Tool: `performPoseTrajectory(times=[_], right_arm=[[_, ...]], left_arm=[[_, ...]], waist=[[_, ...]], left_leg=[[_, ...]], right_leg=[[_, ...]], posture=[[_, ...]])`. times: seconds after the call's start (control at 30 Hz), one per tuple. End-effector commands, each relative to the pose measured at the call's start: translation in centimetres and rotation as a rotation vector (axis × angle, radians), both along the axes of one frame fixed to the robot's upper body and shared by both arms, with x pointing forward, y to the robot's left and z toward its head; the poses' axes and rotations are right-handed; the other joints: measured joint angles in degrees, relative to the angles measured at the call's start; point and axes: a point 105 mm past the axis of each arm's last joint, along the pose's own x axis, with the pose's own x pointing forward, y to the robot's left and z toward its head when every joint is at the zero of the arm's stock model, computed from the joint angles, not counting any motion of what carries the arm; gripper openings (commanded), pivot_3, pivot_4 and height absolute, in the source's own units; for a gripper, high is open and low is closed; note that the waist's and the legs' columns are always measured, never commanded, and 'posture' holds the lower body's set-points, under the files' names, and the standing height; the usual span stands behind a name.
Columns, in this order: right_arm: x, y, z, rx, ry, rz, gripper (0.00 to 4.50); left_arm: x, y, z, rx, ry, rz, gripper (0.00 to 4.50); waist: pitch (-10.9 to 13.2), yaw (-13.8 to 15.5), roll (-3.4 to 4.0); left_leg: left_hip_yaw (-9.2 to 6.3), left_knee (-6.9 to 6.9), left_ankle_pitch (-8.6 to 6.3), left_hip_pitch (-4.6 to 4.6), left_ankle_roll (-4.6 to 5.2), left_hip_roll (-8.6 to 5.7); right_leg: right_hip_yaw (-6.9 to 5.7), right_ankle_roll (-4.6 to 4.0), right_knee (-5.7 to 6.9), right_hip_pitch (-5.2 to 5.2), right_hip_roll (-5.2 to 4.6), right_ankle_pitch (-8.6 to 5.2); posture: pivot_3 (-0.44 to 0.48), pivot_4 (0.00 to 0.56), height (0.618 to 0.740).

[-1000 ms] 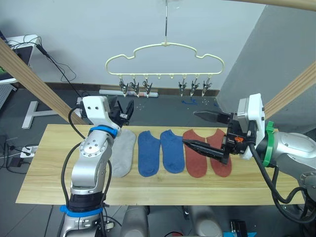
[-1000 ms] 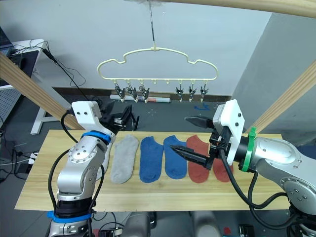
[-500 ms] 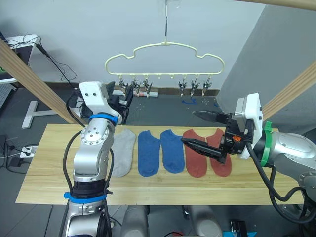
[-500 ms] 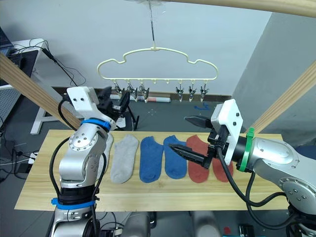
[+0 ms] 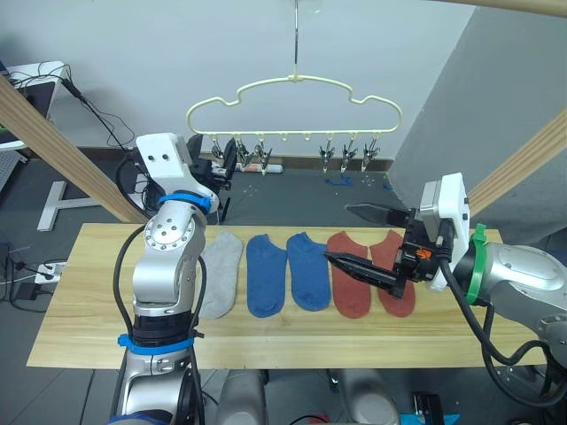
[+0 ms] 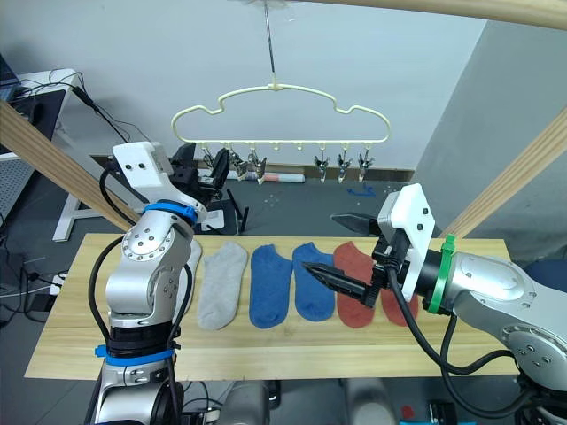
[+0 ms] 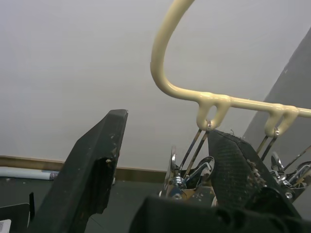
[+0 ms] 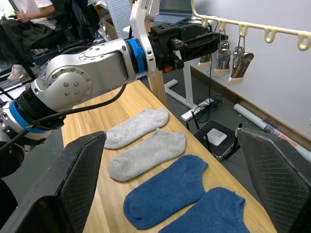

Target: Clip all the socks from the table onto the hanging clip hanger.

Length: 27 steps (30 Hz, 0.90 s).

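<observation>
Several socks lie in a row on the table (image 5: 106, 332): light grey (image 5: 221, 270), two blue (image 5: 266, 274) (image 5: 308, 268), two rust red (image 5: 348, 276) (image 5: 396, 288). The second grey sock (image 8: 136, 127) lies beside the first. The cream clip hanger (image 5: 292, 84) hangs above the table's far edge with metal clips (image 5: 350, 155) below. My left gripper (image 5: 223, 159) is raised to the leftmost clips (image 7: 187, 167), open, its fingers (image 7: 92, 165) on either side of a clip. My right gripper (image 5: 337, 232) hovers open above the red socks, holding nothing.
Slanted wooden beams (image 5: 62, 146) (image 5: 523, 159) rise on both sides of the table. Cables and a power strip (image 5: 49, 270) lie on the floor to the left. A seated person (image 8: 24, 19) is in the background of the right wrist view.
My left gripper has risen from the table's back edge up to the leftmost clips of the hanger. The right gripper has stayed almost still above the red socks.
</observation>
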Motion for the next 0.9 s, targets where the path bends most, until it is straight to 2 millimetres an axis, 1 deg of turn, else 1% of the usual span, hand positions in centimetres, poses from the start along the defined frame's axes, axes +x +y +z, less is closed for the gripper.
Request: performPoseTrajectory(times=[0.03, 0.17, 0.23, 0.27, 0.47, 0.57, 0.6, 0.67, 0.7, 0.77, 0.8, 0.9], right_arm=[[-0.9, 0.4, 0.4, 0.001, -0.032, 0.027, 4.50], [-0.9, 0.3, 0.4, -0.001, -0.032, 0.022, 4.50], [-0.9, 0.3, 0.3, -0.002, -0.030, 0.020, 4.50], [-0.9, 0.3, 0.3, -0.002, -0.030, 0.020, 4.50], [-0.9, 0.2, 0.2, -0.005, -0.030, 0.018, 4.50], [-0.3, -0.5, -0.3, -0.057, 0.002, -0.036, 4.50], [-0.1, -1.0, -0.8, -0.112, 0.028, -0.053, 4.50], [0.6, -1.9, -1.4, -0.179, 0.064, -0.102, 4.50], [1.2, -2.6, -2.4, -0.266, 0.123, -0.140, 4.50], [1.8, -3.4, -3.4, -0.335, 0.195, -0.173, 4.50], [2.7, -3.9, -3.8, -0.358, 0.232, -0.225, 4.50], [4.4, -4.9, -4.7, -0.396, 0.279, -0.330, 4.50]], left_arm=[[-0.2, -0.2, 0.5, -0.002, -0.025, -0.007, 2.10], [-0.1, -0.5, 0.3, -0.002, -0.015, -0.019, 0.82], [-0.1, -0.5, 0.3, -0.001, -0.015, -0.022, 0.35], [0.0, -0.5, 0.3, -0.002, -0.015, -0.020, 0.20], [0.0, -0.6, 0.5, 0.001, -0.013, -0.022, 0.18], [-0.1, -0.3, 0.8, 0.002, -0.015, -0.020, 0.18], [-0.1, -0.2, 0.9, -0.001, -0.016, -0.020, 0.18], [-0.4, -0.1, 1.1, -0.009, -0.013, -0.031, 0.18], [-0.5, 0.0, 1.2, -0.011, -0.011, -0.033, 0.18], [-0.7, 0.0, 1.4, -0.016, -0.010, -0.039, 0.18], [-0.8, 0.0, 1.5, -0.019, -0.011, -0.042, 0.18], [-0.9, -0.2, 1.7, -0.023, -0.011, -0.047, 0.18]], waist=[[0.0, -0.1, -0.01], [0.0, -0.3, 0.00], [0.0, -0.3, 0.00], [0.0, -0.4, 0.00], [0.0, -0.4, 0.00], [0.1, -0.5, -0.01], [0.2, -0.5, -0.01], [0.3, -0.5, -0.01], [0.4, -0.6, -0.04], [0.7, -0.7, -0.07], [0.9, -0.7, -0.10], [1.2, -0.8, -0.09]], left_leg=[[0.00, 0.00, 0.00, 0.00, 0.00, 0.00], [0.00, -0.01, 0.00, 0.00, 0.00, 0.00], [0.00, -0.02, 0.00, 0.00, 0.00, 0.00], [0.00, -0.03, 0.00, 0.00, 0.00, 0.00], [0.00, -0.04, 0.00, 0.00, 0.00, 0.00], [0.01, -0.05, 0.00, -0.01, 0.00, 0.00], [0.01, -0.05, 0.00, -0.01, 0.00, 0.00], [0.03, -0.06, 0.00, -0.01, 0.00, 0.00], [0.04, -0.06, 0.00, -0.01, 0.00, 0.00], [0.06, -0.05, 0.00, -0.01, 0.00, 0.01], [0.05, -0.05, 0.00, -0.01, 0.00, 0.02], [0.05, -0.08, 0.00, -0.02, 0.00, 0.04]], right_leg=[[0.00, 0.03, 0.00, 0.00, 0.00, -0.02], [0.00, 0.13, -0.02, 0.00, 0.00, -0.08], [0.00, 0.14, -0.04, 0.00, 0.00, -0.08], [0.00, 0.14, -0.04, 0.00, 0.00, -0.08], [0.00, 0.15, -0.06, 0.00, 0.00, -0.09], [0.01, 0.15, -0.07, 0.00, 0.00, -0.09], [0.01, 0.15, -0.08, 0.00, 0.00, -0.09], [0.02, 0.15, -0.10, 0.00, -0.02, -0.09], [0.03, 0.15, -0.10, 0.00, -0.02, -0.09], [0.04, 0.15, -0.11, 0.00, -0.02, -0.09], [0.03, 0.15, -0.11, -0.01, -0.02, -0.09], [0.04, 0.15, -0.11, -0.05, 0.00, -0.09]], posture=[[-0.264, 0.356, 0.740], [-0.270, 0.359, 0.740], [-0.270, 0.359, 0.740], [-0.270, 0.359, 0.740], [-0.270, 0.359, 0.740], [-0.277, 0.370, 0.740], [-0.277, 0.370, 0.740], [-0.280, 0.377, 0.740], [-0.280, 0.377, 0.740], [-0.277, 0.381, 0.740], [-0.277, 0.381, 0.740], [-0.276, 0.385, 0.740]])
